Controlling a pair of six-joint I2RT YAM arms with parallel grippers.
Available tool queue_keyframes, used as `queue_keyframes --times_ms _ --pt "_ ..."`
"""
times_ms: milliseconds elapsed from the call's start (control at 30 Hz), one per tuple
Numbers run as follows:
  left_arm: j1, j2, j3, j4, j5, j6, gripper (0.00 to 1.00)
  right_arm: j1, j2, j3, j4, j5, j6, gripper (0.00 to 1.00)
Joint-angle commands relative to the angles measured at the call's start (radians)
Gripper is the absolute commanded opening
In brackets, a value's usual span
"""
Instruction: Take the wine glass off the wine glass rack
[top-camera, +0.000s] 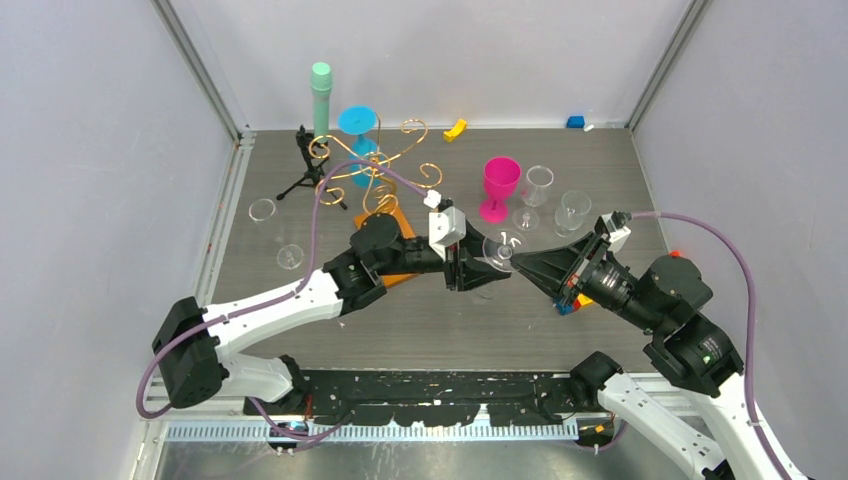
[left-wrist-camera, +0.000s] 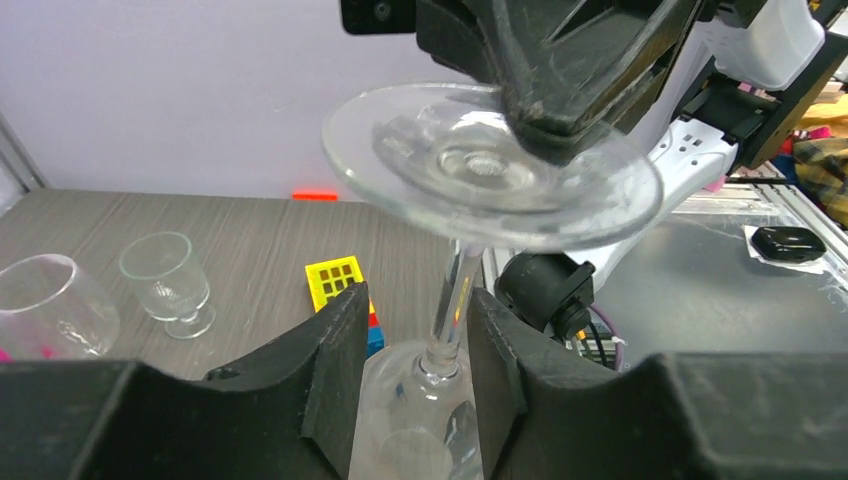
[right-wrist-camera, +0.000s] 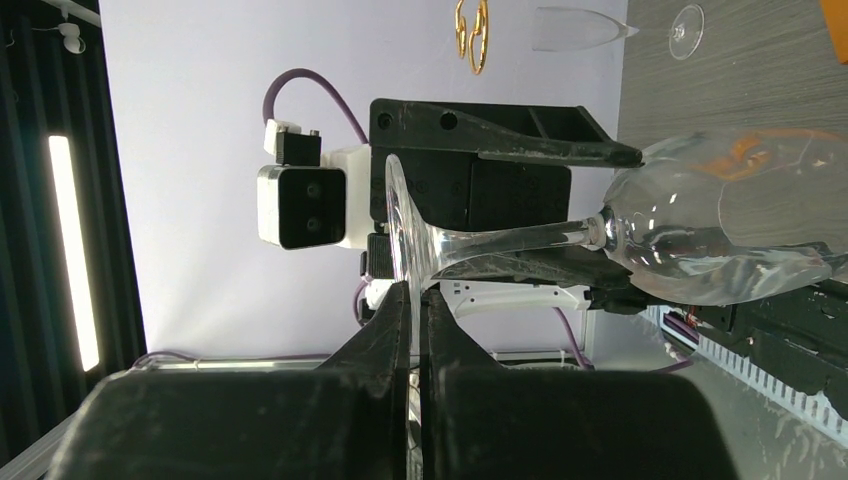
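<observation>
From above, your arms bend inward and meet over the grey wood-grain table (top-camera: 440, 330). The left gripper (top-camera: 466, 268) and right gripper (top-camera: 512, 262) are nose to nose at the clear wine glass (top-camera: 497, 250), which is apart from the curled gold-wire wine glass rack (top-camera: 375, 165).

In your left wrist view, the matte black fingers (left-wrist-camera: 335, 360) flank the thin stem, parted, with a gap on one side.

In your right wrist view, the right gripper (right-wrist-camera: 415, 300) is pinched tight on the edge of the glass's flat round foot.

Text, labels: none readable in the top view.
Brands, numbers, signs: none legible in either wrist view.
</observation>
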Motion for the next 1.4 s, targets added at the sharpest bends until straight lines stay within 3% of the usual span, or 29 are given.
queue_keyframes --times_ms 0,167,267,433,500,533,600,667,833,1033,1167,1367 --pt "-0.011 0.0 0.077 0.047 0.039 -0.019 0.39 0.005 0.003 0.035 0.053 -0.013 -0.011 0.0" --pt "-0.013 0.0 0.105 0.007 0.035 -0.013 0.22 0.004 0.0 0.038 0.033 0.015 -0.032 0.0" --pt "-0.013 -0.004 0.111 -0.009 0.029 -0.005 0.01 0.005 0.003 0.039 0.032 0.017 -0.038 0.0" --pt "-0.013 -0.017 0.106 -0.012 0.015 -0.005 0.0 0.005 0.004 0.042 0.029 0.035 -0.058 0.04" --pt "-0.013 -0.027 0.105 -0.012 -0.006 -0.007 0.0 0.005 0.001 0.039 0.024 0.043 -0.067 0.26" --pt "-0.013 -0.032 0.104 -0.012 -0.025 -0.008 0.0 0.005 -0.006 0.037 0.023 0.054 -0.072 0.47" --pt "-0.013 -0.051 0.1 -0.013 -0.082 -0.015 0.0 0.005 -0.02 0.022 0.026 0.085 -0.098 0.67" --pt "-0.013 -0.081 0.104 -0.027 -0.123 -0.032 0.0 0.005 -0.064 0.007 0.028 0.13 -0.128 0.76" --pt "-0.012 -0.145 0.112 -0.03 -0.253 -0.104 0.0 0.005 -0.104 -0.001 0.012 0.185 -0.203 0.79" --pt "-0.012 -0.226 0.091 0.044 -0.536 -0.263 0.0 0.005 -0.133 -0.024 0.01 0.18 -0.28 0.81" --pt "-0.013 -0.269 0.102 0.034 -0.739 -0.426 0.0 0.005 -0.16 -0.086 0.105 0.143 -0.269 0.81" --pt "-0.013 -0.286 0.082 0.086 -0.809 -0.577 0.0 0.005 -0.118 -0.169 0.393 -0.039 -0.218 0.81"
